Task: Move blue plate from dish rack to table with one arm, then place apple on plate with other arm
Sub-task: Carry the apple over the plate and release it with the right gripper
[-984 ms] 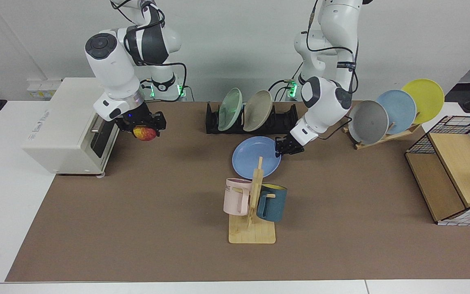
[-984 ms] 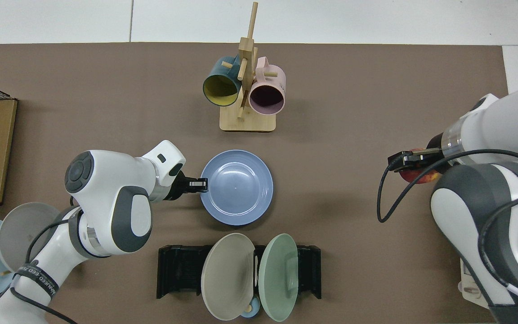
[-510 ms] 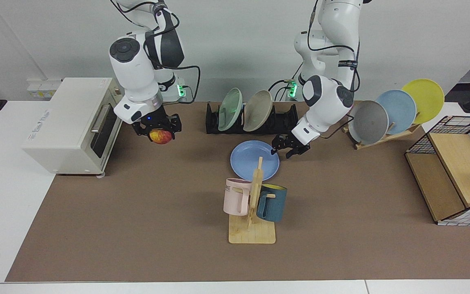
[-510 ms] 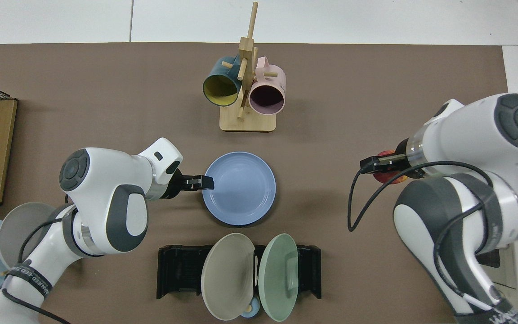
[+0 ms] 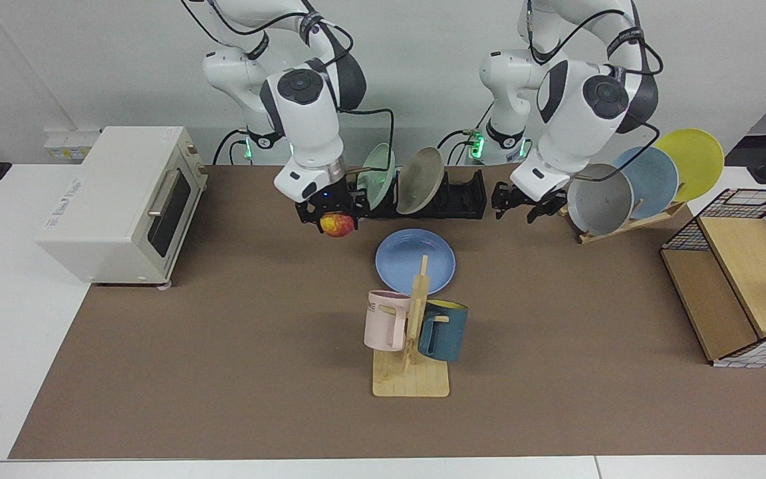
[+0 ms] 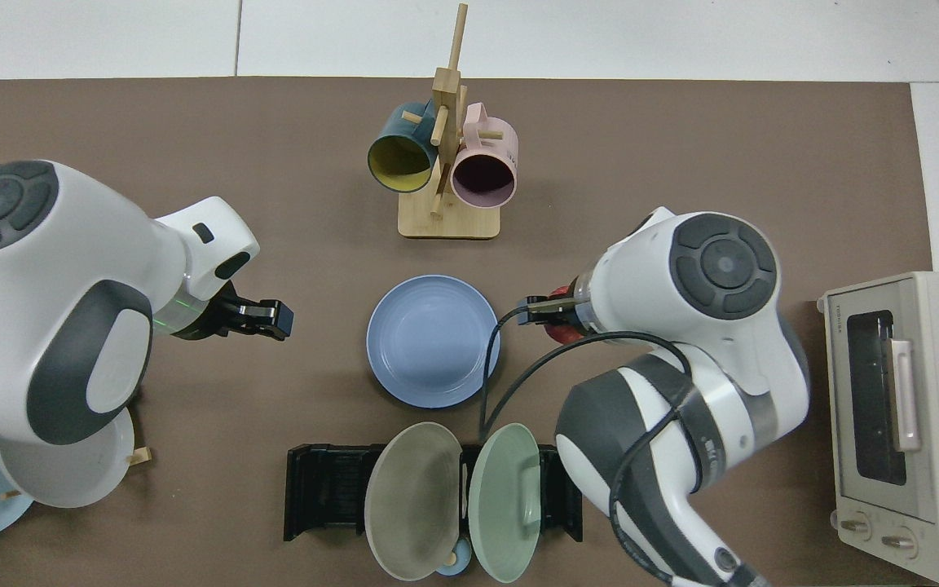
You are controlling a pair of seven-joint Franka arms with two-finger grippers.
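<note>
The blue plate lies flat on the brown table, in front of the black dish rack. My right gripper is shut on the red and yellow apple. It hangs above the table just beside the plate's rim, on the toaster side. My left gripper is open and holds nothing. It hovers well clear of the plate, on the side of the wooden plate stand.
A green plate and a beige plate stand in the rack. A mug tree with a pink and a teal mug is close in front of the blue plate. A toaster oven, a wooden plate stand and a wire basket flank the table.
The right arm carried the apple from beside the toaster oven almost to the plate. The left gripper let go of the plate's rim, opened and pulled back and up.
</note>
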